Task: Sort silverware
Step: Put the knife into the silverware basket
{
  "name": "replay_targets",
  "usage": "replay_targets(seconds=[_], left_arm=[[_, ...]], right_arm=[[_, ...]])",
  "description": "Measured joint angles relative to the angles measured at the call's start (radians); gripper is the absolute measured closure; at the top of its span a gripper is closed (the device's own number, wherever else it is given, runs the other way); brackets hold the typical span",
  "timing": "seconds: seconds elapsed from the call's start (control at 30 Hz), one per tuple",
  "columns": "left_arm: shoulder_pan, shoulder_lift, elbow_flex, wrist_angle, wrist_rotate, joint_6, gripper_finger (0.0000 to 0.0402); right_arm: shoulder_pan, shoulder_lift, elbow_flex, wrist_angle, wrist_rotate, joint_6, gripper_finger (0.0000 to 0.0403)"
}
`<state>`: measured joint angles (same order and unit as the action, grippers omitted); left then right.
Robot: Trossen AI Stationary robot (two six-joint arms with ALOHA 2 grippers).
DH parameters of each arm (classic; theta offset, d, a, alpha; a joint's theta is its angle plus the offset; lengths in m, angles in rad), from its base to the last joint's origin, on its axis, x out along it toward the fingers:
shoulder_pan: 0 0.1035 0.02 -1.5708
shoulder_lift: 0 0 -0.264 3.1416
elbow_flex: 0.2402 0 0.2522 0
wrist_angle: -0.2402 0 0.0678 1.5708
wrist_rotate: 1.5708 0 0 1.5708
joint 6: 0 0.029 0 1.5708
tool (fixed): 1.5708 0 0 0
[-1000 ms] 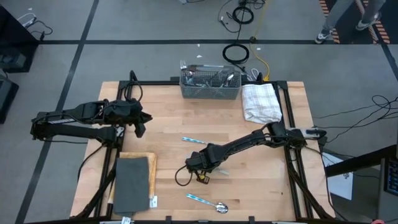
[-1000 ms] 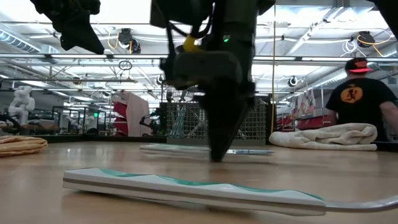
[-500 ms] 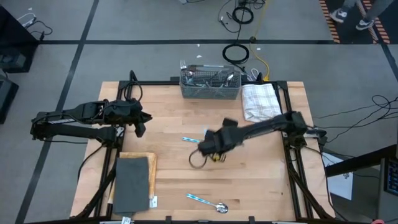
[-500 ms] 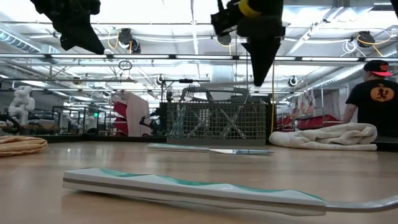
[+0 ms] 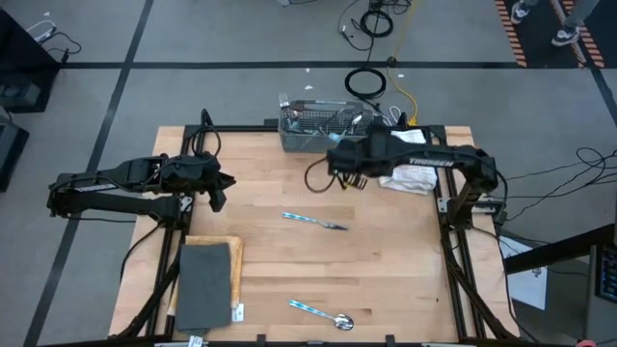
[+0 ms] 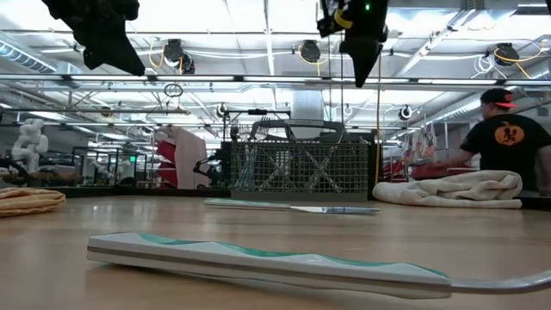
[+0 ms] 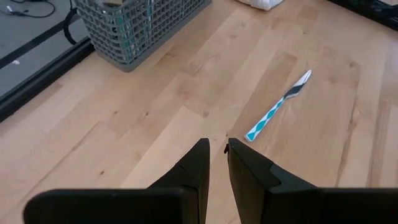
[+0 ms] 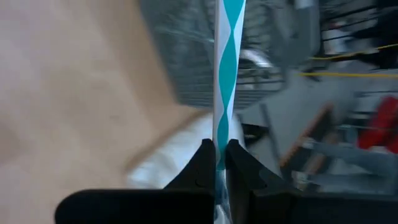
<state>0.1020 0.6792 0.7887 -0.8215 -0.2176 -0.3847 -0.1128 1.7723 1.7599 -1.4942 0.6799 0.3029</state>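
Note:
My right gripper [image 5: 352,177] hangs above the table's far side, next to the grey mesh caddy [image 5: 326,131], and is shut on one piece of silverware with a teal-and-white handle [image 8: 225,56]. In the low view that gripper [image 6: 362,60] is high above the wood. A second piece [image 5: 313,221] lies flat at mid-table and shows in the left wrist view [image 7: 277,106]. A spoon [image 5: 323,313] lies flat near the near edge [image 6: 258,258]. My left gripper [image 5: 217,193] waits slightly open above the table's left side [image 7: 215,152]. My right gripper pinches the teal-and-white handle [image 8: 222,134] between its two fingers. The handle runs along the fingers and sticks out past their tips. The piece is lifted clear of the table. Which end carries the metal I cannot tell.
The caddy [image 6: 297,168] holds several pieces. A white towel [image 5: 405,159] lies at the far right corner. A grey mat on a wooden board [image 5: 204,284] sits at the near left. A person in a black shirt [image 6: 512,142] stands beyond the table.
My right gripper rose from the middle of the table with the silverware piece and swung toward the far edge, up to the caddy. The piece went from lying on the wood to lifted clear. The person behind the table shifted about.

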Motion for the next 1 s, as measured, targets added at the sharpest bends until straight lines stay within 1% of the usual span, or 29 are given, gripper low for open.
replay_targets(seconds=[0.1,0.23,0.37,0.5,0.67,0.77,0.87,1.0], left_arm=[[0.0,0.0,0.0,0.0,-0.003,0.0,0.0338],[0.0,0.0,0.0,0.0,-0.033,-0.001,0.0338],[0.0,0.0,0.0,0.0,-0.052,-0.002,0.0338],[0.0,0.0,0.0,0.0,-0.055,-0.002,0.0338],[0.0,0.0,0.0,0.0,-0.061,-0.003,0.0338],[0.0,0.001,0.0,0.0,-0.064,-0.003,0.0338],[0.0,0.001,0.0,0.0,-0.068,-0.003,0.0338],[0.0,0.001,0.0,0.0,-0.072,-0.002,0.0338]], right_arm=[[-0.047,0.004,0.0,-0.009,0.076,-0.101,0.0403],[-0.096,0.01,0.0,0.0,0.176,-0.22,0.0403],[-0.133,0.03,0.0,0.037,0.287,-0.361,0.0403],[-0.153,0.058,0.0,0.124,0.426,-0.592,0.0403],[-0.168,0.095,0.0,0.323,0.563,-0.951,0.0403],[-0.182,0.129,0.0,0.474,0.604,-1.163,0.0403],[-0.195,0.162,0.0,0.608,0.608,-1.343,0.0403],[-0.211,0.209,0.001,0.691,0.613,-1.522,0.0403]])
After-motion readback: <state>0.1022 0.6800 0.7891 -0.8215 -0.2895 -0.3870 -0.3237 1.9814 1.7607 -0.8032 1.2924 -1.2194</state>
